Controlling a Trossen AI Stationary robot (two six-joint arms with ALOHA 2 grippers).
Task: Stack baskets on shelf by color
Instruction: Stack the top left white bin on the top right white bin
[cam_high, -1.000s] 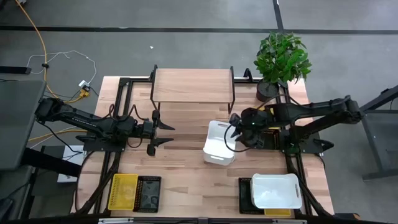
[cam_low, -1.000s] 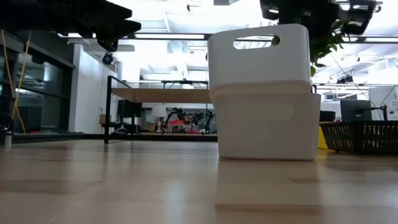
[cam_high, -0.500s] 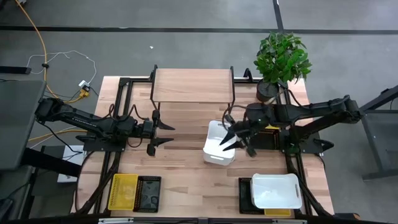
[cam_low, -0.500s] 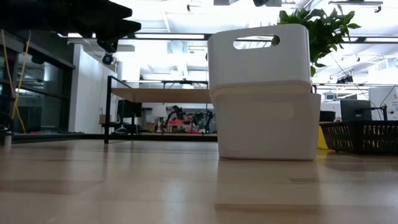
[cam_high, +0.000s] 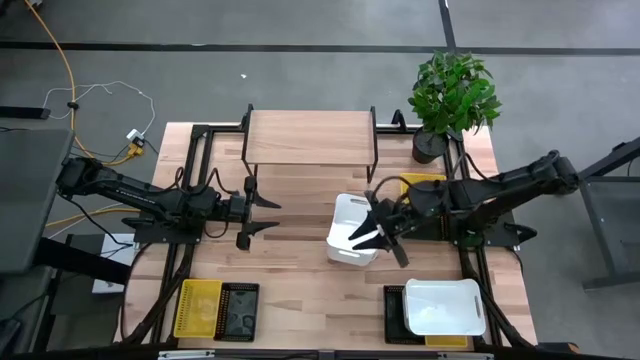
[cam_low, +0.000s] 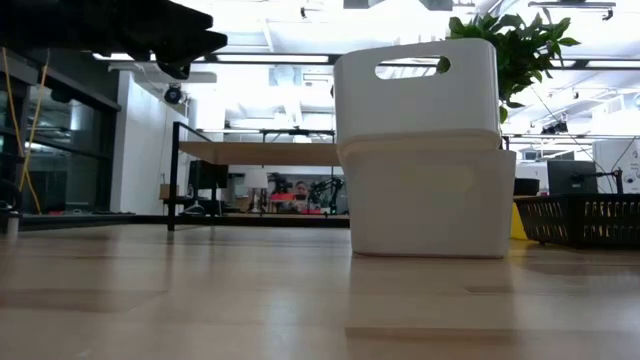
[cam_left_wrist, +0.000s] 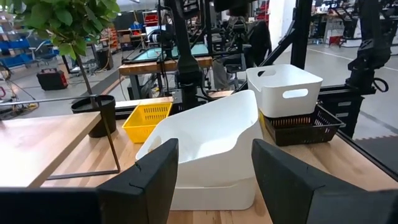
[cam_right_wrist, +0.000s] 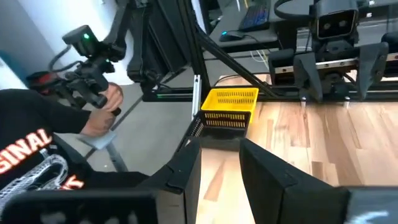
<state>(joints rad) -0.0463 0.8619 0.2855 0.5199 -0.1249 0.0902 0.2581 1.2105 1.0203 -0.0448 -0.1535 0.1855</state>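
Two white baskets (cam_high: 352, 228) stand mid-table, the upper one (cam_left_wrist: 205, 134) resting tilted inside the lower one (cam_low: 425, 205). My right gripper (cam_high: 377, 238) hovers open above their right side, out of the low view, touching nothing. My left gripper (cam_high: 262, 215) waits open, level, left of the baskets, which show beyond its fingers (cam_left_wrist: 155, 180). The shelf (cam_high: 310, 137) stands bare at the table's far side. A yellow basket (cam_high: 422, 185) sits by the right arm. A yellow (cam_high: 200, 308) and a black basket (cam_high: 238, 310) lie near left.
A third white basket (cam_high: 443, 306) sits on a black one at the near right. A potted plant (cam_high: 452, 95) stands at the far right corner. A person (cam_right_wrist: 43, 143) holding a handset shows beyond the table's near edge. Bare tabletop lies between shelf and baskets.
My right gripper has risen away from the white baskets, out of the low view's top. It has drifted toward the near edge and rolled about its own axis. The baskets have stayed where they were. My left arm kept still.
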